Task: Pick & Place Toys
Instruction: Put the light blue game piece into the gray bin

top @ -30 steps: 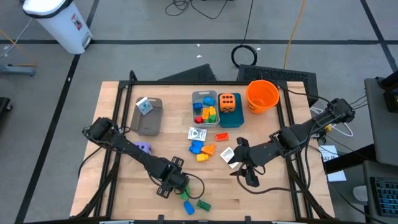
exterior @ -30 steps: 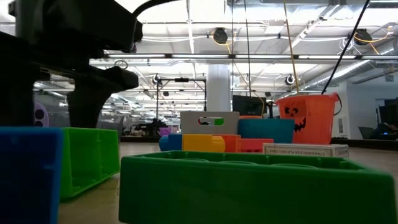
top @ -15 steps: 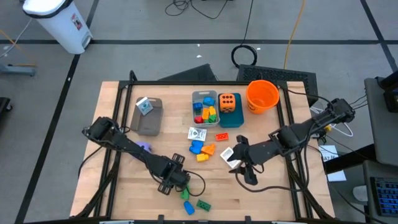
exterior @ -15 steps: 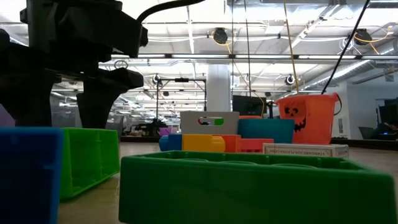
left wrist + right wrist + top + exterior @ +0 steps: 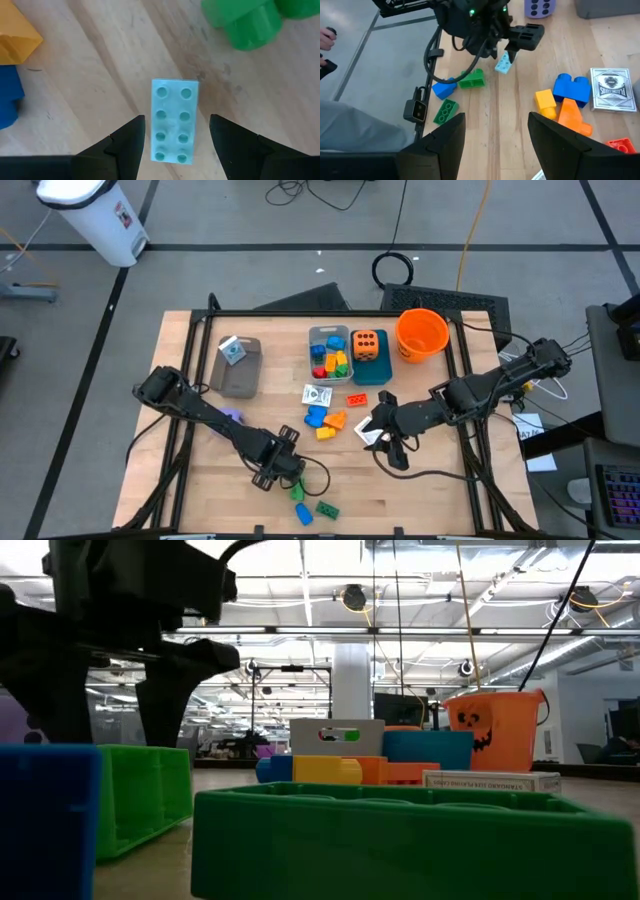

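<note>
- In the high view, three bins and one bucket are standing on the upper half of the counter (image 5: 420, 480).
- The grey bin (image 5: 238, 370) at the upper left is holding one small white packet (image 5: 232, 351).
- The light grey bin (image 5: 328, 355) in the upper middle is holding several bricks in red, blue, green and yellow; I cannot count them exactly.
- The teal bin (image 5: 369, 368) just beside it is holding one orange black-dotted die (image 5: 367, 345).
- The orange bucket (image 5: 421, 334) is standing at the upper right; its contents cannot be told.
- On the bare counter one printed packet (image 5: 317, 395) is lying below the light grey bin, and one red brick (image 5: 356, 400) beside it.
- A small group is lying in the middle: one blue brick (image 5: 316, 416), one orange brick (image 5: 336, 420) and one yellow brick (image 5: 325, 433).
- One purple die (image 5: 231, 418) is showing at the left, partly under the left arm.
- The left gripper (image 5: 279, 470) is hovering at the lower middle with its fingers apart, one on each side of a pale blue brick (image 5: 173, 120) lying flat on the wood; they are not gripping it.
- Near the bottom edge, one blue brick (image 5: 304, 514) and two green bricks (image 5: 327, 508) are lying.
- The right gripper (image 5: 378, 432) is at the right of the middle, above a white packet (image 5: 366, 428); its fingers are standing apart and holding nothing.
</note>
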Motion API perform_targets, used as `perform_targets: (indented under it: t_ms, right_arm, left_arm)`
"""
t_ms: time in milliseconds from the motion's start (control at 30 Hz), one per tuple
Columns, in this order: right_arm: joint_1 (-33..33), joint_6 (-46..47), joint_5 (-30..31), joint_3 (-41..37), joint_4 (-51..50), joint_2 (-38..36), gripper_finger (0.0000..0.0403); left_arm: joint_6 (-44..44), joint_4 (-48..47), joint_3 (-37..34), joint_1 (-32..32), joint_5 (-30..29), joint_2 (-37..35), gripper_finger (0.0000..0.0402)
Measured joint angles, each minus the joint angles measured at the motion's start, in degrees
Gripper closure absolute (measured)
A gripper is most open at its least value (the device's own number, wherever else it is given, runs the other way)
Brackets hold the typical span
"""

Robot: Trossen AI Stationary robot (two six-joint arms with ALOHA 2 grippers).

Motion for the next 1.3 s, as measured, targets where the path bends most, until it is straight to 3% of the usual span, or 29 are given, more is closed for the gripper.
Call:
perform_targets:
  t_ms: [567, 867, 1000, 1300]
  right_arm:
    - [0.0, 0.0, 0.0, 0.0, -1.3, 0.0, 0.0195]
    - [0.0, -0.6, 0.1, 0.0, -1.4, 0.0, 0.0195]
    - [-0.1, -1.4, 0.1, 0.0, -1.4, 0.0, 0.0195]
    - [-4.5, 3.7, 0.2, 0.0, -0.6, 0.0, 0.0195]
  left_arm:
    - [0.0, 1.5, -2.7, 3.1, 5.4, 0.5, 0.0172]
    - [-3.5, 1.4, -2.7, 3.4, 5.8, 0.4, 0.0260]
    - [-8.6, 1.1, -2.8, 4.5, 5.5, -0.8, 0.0261]
    - [-13.3, -1.8, -2.8, 9.0, -4.0, -13.6, 0.0248]
